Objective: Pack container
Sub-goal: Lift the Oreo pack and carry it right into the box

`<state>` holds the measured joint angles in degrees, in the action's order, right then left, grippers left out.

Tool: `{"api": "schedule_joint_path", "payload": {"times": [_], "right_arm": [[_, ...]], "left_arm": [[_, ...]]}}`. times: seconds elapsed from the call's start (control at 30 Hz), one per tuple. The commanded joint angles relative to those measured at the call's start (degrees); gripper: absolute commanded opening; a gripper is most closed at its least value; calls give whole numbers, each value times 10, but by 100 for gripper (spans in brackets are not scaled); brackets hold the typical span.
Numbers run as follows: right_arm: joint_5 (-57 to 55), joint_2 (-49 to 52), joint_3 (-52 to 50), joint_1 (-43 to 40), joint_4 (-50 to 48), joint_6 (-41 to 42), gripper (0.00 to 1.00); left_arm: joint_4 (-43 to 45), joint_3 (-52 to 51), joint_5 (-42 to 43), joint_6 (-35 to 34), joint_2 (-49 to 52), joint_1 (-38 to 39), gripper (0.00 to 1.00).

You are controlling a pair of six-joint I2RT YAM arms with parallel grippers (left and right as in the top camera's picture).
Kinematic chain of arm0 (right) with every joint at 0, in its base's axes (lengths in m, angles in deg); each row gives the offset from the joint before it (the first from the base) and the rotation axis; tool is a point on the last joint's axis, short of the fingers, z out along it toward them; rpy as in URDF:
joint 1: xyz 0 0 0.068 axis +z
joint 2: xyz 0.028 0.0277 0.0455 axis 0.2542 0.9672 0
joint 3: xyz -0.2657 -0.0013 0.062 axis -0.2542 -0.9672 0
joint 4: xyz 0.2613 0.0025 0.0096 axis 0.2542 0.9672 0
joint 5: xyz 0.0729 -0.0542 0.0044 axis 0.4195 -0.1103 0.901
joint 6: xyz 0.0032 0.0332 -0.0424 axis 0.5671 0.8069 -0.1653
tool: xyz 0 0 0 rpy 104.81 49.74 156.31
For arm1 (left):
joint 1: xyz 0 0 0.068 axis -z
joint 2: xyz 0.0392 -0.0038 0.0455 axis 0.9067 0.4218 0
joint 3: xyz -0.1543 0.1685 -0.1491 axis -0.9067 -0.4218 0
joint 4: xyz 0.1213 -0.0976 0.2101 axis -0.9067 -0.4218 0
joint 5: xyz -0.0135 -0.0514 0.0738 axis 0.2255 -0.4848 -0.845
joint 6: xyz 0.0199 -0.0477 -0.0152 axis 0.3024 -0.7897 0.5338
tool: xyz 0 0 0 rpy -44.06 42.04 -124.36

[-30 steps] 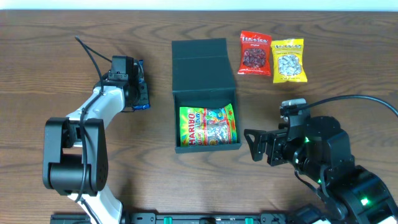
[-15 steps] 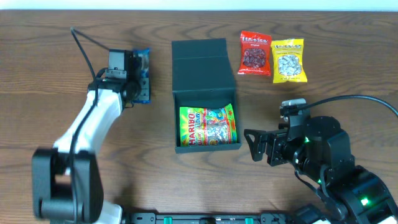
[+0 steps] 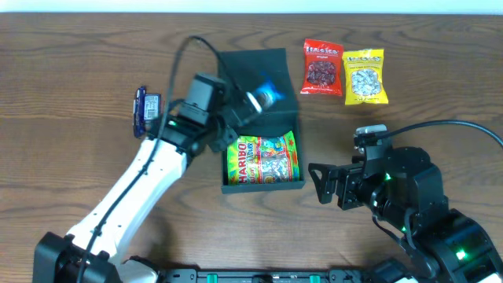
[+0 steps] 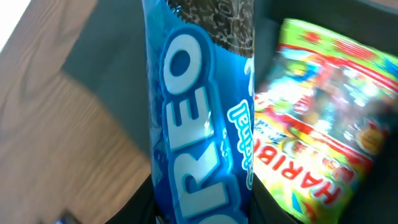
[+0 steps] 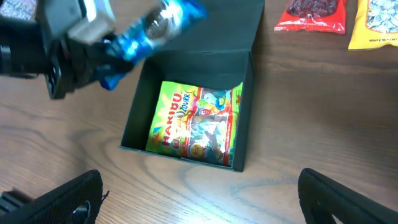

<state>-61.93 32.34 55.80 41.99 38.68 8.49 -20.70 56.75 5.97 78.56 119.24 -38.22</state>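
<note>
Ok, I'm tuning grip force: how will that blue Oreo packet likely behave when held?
The Oreo packet sticks out straight without sagging, so it is probably fairly stiff. Its glossy film shows glare, so it may slip. Long and slim, seemingly held near one end, it could pivot.

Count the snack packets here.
4: Haribo bag inside the container; Oreo packet in the left tool over it; red bag and yellow bag at its right. Others may be hidden.
</note>
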Motion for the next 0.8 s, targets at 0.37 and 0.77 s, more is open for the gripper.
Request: {"api": "schedule_joint_path", "payload": {"times": [0.37,0.77], "right_arm": [[-3,-2,3,-3,0,-7,99],[-3,-2,3,-3,0,-7,99]], "left_arm": [[11,12,-42,230,59,39,6],[62,12,-53,229,89,40,13]]}}
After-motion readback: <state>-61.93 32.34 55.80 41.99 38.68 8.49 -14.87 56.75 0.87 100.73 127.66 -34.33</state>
